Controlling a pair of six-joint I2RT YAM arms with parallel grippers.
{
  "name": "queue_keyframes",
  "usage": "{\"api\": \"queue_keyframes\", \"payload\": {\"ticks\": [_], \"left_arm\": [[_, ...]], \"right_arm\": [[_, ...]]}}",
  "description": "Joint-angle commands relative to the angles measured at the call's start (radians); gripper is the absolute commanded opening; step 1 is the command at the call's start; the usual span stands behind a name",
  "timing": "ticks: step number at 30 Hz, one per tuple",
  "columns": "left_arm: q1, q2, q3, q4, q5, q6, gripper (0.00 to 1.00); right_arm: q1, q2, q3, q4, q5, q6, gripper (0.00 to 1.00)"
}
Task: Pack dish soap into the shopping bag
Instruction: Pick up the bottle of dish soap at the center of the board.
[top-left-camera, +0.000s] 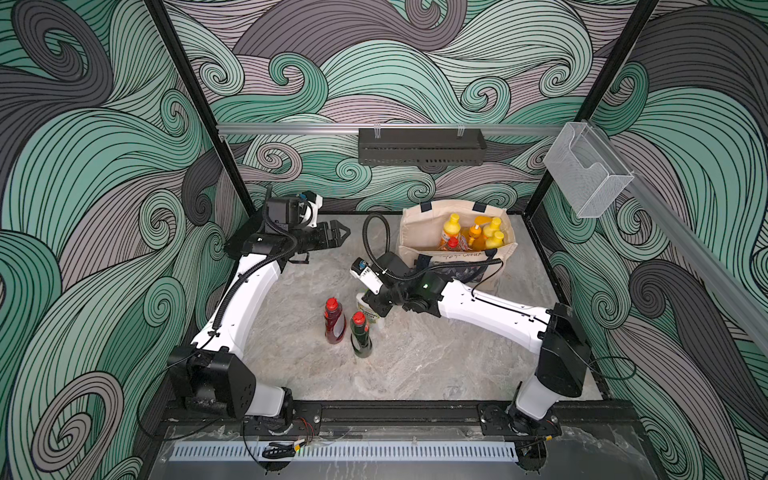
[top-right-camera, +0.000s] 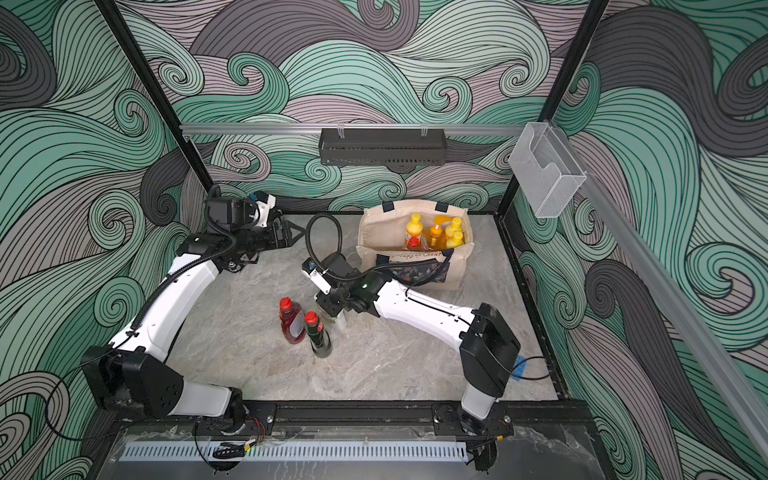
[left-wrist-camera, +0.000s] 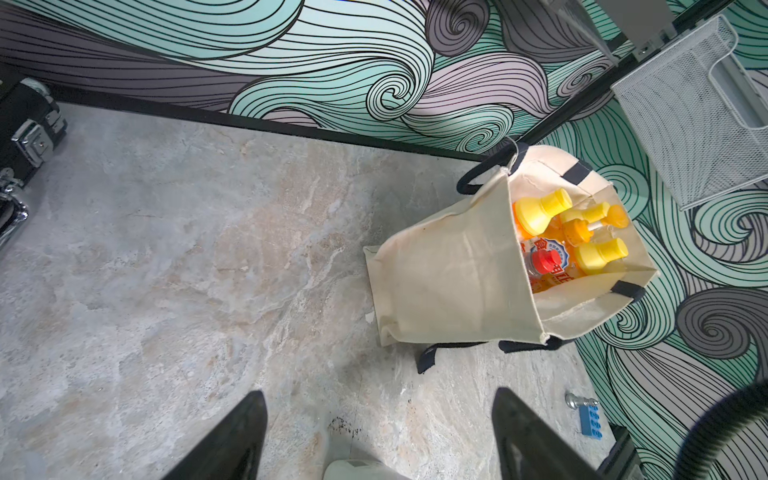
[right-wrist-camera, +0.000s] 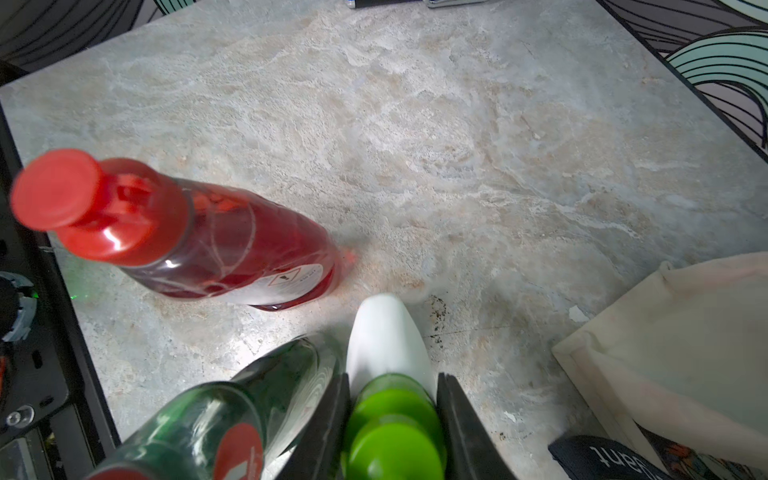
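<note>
**Right gripper clamped on the white bottle, five bottles in the bag**

Farthest to the left of the shopping bag (top-left-camera: 419, 232), the left gripper (top-left-camera: 341, 233) hangs above the table (top-left-camera: 415, 365). Its jaws are spread wide with nothing between them. Its wrist view looks across bare marble toward the bag's open mouth.

Three bottles are grouped close together, left of the bag and nearer the camera than it. The red bottle (top-left-camera: 335, 322) stands upright and is the one farthest from the bag. Just beside it, on the side toward the bag, the dark-green bottle (top-left-camera: 360, 337) stands upright under a red cap. The white bottle (right-wrist-camera: 388, 340) is the closest of the three to the bag. It is right next to the dark-green one, and whether the two touch cannot be told.

The right gripper (right-wrist-camera: 392, 376) is clenched on the white bottle's green cap, with one finger pressed against each side. Whether the bottle's base rests on the table cannot be told.

The bag stands upright with its mouth open. Inside it are three yellow-capped bottles (left-wrist-camera: 540, 212) and an amber pump bottle (left-wrist-camera: 577, 230). A red-capped bottle (left-wrist-camera: 544, 262) is packed against them, on the side of the bag nearest the left gripper.
</note>
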Motion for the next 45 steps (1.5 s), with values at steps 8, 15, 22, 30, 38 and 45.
{"api": "queue_keyframes", "payload": {"ticks": [8, 15, 22, 30, 38, 45], "left_arm": [[-0.010, 0.033, 0.004, 0.030, 0.068, -0.005, 0.83], [-0.017, 0.041, 0.004, 0.039, 0.082, -0.011, 0.83], [-0.036, 0.057, 0.009, 0.046, 0.092, -0.015, 0.83], [-0.059, 0.078, 0.024, 0.052, 0.101, -0.021, 0.83], [-0.093, 0.106, 0.056, 0.048, 0.103, -0.022, 0.84], [-0.127, 0.129, 0.097, 0.047, 0.105, -0.027, 0.84]], "right_arm": [[-0.033, -0.100, 0.033, -0.055, 0.042, -0.009, 0.00], [-0.092, -0.151, 0.076, -0.130, 0.030, 0.001, 0.00], [-0.144, -0.177, 0.175, -0.227, 0.047, -0.014, 0.00], [-0.197, -0.138, 0.393, -0.395, 0.073, -0.030, 0.00], [-0.225, -0.051, 0.663, -0.560, 0.096, -0.061, 0.00], [-0.252, -0.007, 0.844, -0.633, 0.100, -0.069, 0.00]]}}
